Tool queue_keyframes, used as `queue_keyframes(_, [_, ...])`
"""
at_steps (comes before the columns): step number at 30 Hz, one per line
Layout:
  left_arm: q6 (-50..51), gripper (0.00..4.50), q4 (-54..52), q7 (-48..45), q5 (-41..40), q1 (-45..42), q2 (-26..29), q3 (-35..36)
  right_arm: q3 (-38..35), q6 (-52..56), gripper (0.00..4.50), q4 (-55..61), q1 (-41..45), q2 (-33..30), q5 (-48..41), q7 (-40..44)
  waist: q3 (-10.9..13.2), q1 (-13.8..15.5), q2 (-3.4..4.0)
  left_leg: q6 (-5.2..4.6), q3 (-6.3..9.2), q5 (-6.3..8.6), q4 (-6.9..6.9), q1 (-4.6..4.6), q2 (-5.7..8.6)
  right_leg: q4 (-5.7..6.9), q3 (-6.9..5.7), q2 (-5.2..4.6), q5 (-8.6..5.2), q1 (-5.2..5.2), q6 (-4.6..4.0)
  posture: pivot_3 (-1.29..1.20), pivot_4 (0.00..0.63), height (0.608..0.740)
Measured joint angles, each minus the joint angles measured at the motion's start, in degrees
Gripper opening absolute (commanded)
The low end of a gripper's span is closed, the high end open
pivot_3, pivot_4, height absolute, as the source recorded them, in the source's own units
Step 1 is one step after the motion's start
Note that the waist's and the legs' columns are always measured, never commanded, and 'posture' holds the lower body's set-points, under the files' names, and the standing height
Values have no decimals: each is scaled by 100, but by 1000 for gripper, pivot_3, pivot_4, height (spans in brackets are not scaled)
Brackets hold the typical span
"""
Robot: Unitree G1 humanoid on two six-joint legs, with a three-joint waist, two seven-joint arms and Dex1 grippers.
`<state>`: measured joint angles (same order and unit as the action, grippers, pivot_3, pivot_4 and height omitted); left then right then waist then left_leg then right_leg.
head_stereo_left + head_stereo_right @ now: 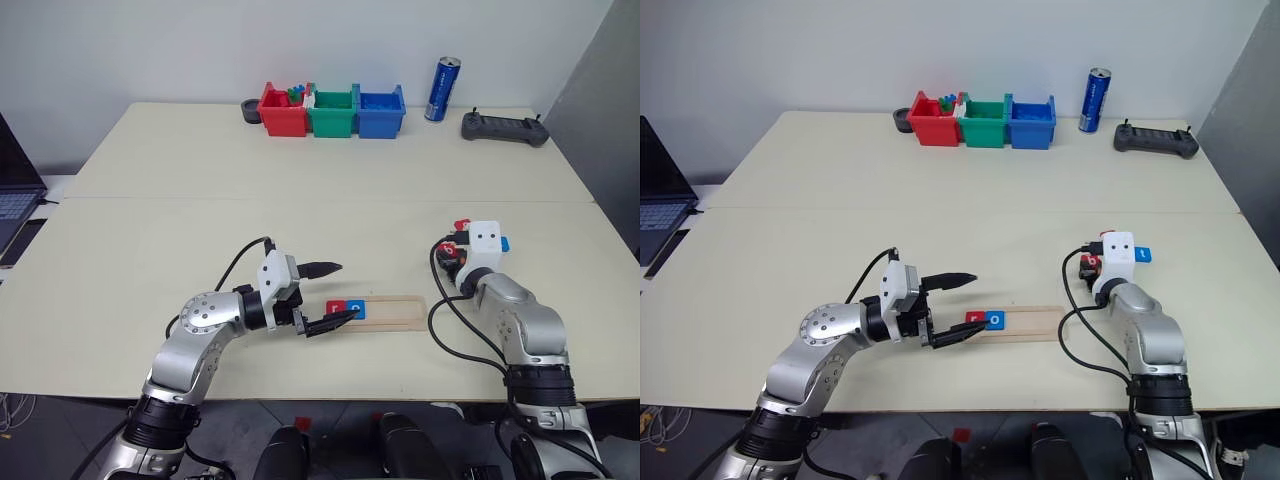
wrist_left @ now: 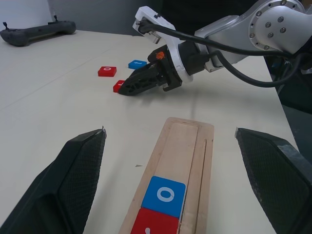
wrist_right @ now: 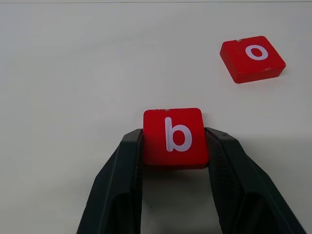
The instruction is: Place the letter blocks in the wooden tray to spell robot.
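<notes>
Up close, the right gripper point(image 3: 174, 161) clamps its two black fingers against the sides of a red b block point(image 3: 174, 136), a flat square tile with a white lowercase letter, lying on the cream table point(image 1: 300, 190). A red o block point(image 3: 252, 57) rests nearby, and a blue block point(image 2: 137, 64) lies beyond it. The wooden tray point(image 2: 187, 146), a pale grooved strip, already holds a red block point(image 2: 156, 223) and a blue o block point(image 2: 164, 195) side by side at its left end. The left gripper point(image 1: 335, 293) hovers wide open over that end.

Far edge — three bins point(image 1: 333, 112), can point(image 1: 441, 89), black controller point(image 1: 504, 128).
</notes>
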<state>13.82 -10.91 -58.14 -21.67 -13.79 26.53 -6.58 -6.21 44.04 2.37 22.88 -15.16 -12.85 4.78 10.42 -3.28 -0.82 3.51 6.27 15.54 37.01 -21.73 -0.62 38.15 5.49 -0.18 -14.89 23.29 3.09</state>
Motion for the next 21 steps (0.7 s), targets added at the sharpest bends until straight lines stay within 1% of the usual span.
queue_keyframes(4, [-26, 4500, -10, -18, 2, 80, 33, -27, 18, 252, 1457, 602, -410, -181, -5, 138, 0, 13, 0, 0, 1, 0, -2, -3, 2, -4, 0, -3, 0, 0, 0, 0, 150, 740])
queue_keyframes(7, [-40, 4500, -49, -114, -6, 229, 101, -43, -108, 940, 1457, 1613, -1014, -484, -142, 248, 0, 41, 1, 0, 3, 1, -4, -6, 2, -6, -2, -4, -1, 1, 1, 0, 150, 740])
queue_keyframes(9, [-75, 4500, -87, -168, -32, 271, 121, -47, -336, 1593, 1457, 2344, -1394, -503, -299, 252, 0, 41, 1, 0, 4, 1, -4, -5, 1, -5, -2, -3, -1, 1, 1, 0, 150, 740])
queue_keyframes(11, [-108, 4500, -159, -256, -74, 318, 137, -57, -409, 2032, 1457, 2844, -1647, -509, -407, 250, 0, 39, 1, -1, 3, 1, -4, -4, 1, -5, -2, -2, -2, 0, 2, 0, 150, 740])
queue_keyframes(12, [-175, 4500, -221, -342, -89, 372, 164, -84, -443, 2400, 1457, 3294, -1856, -498, -461, 244, -2, 35, 3, -1, 3, 1, -4, -2, -2, -4, -1, 0, -3, 0, 1, 0, 150, 740])
queue_keyframes(14, [-197, 4500, -234, -433, -90, 420, 222, -109, -483, 2821, 1457, 3721, -2025, -460, -532, 230, -2, 20, 4, -1, 2, 1, -4, -1, -3, -5, 0, 3, -8, 0, 9, 0, 150, 740])
queue_keyframes(16, [-201, 4500, -234, -518, -91, 433, 259, -110, -532, 3323, 1457, 4135, -2125, -292, -554, 149, -2, 17, 4, -1, 2, 0, -3, -1, -5, -5, -1, 4, -19, 0, 27, 0, 150, 740])
queue_keyframes(18, [-201, 4500, -230, -549, -93, 417, 259, -110, -490, 3547, 2191, 4287, -2123, -175, -535, 79, -3, 17, 3, 0, 0, 0, -1, -1, -5, -6, 1, 4, -19, 0, 28, 0, 150, 740])
queue_keyframes(21, [-201, 4500, -205, -584, -93, 355, 247, -125, -343, 3590, 3114, 4304, -2134, -154, -516, 60, -5, 14, 0, 0, -1, 0, -1, 0, -5, -7, 0, 4, -20, -1, 29, 0, 150, 740])
